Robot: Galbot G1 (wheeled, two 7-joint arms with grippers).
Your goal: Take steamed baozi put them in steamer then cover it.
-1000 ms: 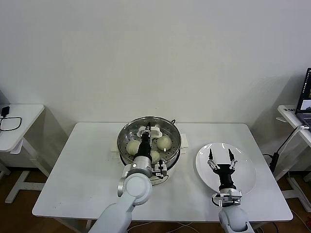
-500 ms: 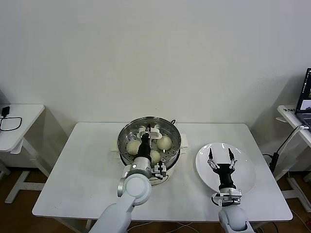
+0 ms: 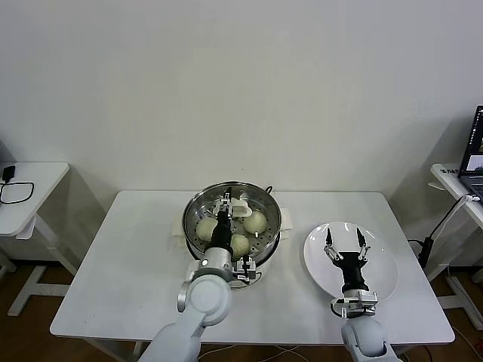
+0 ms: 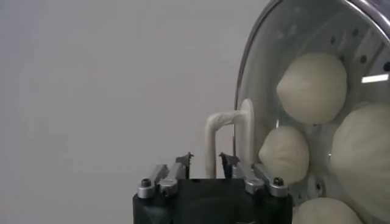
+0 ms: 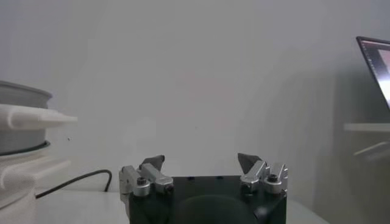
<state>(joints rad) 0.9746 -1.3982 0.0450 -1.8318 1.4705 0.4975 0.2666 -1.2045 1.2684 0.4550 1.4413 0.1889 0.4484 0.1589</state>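
Cover (image 3: 232, 212) seated on steamer (image 3: 190, 226); my left claw (image 4: 206, 162) parted around handle, gripping nothing. I'd back straight out level, avoid snagging. Right claw (image 3: 344, 245) wide over plate (image 3: 381, 279).

We see the steamer (image 3: 232, 219), a round shiny steel pot on a white base, standing upright at the middle of the bench toward its far edge. The cover (image 3: 256, 202), clear glass with a metal rim, lies flat on the steamer's top, its white rectangular handle (image 3: 235, 204) upright at the centre. Through the glass we see the cream-white steamed baozi (image 3: 255, 221) resting on the perforated tray: one at the left, one at the right, one at the near side. The left wrist view shows four of them (image 4: 312, 86) crowded together under the glass.
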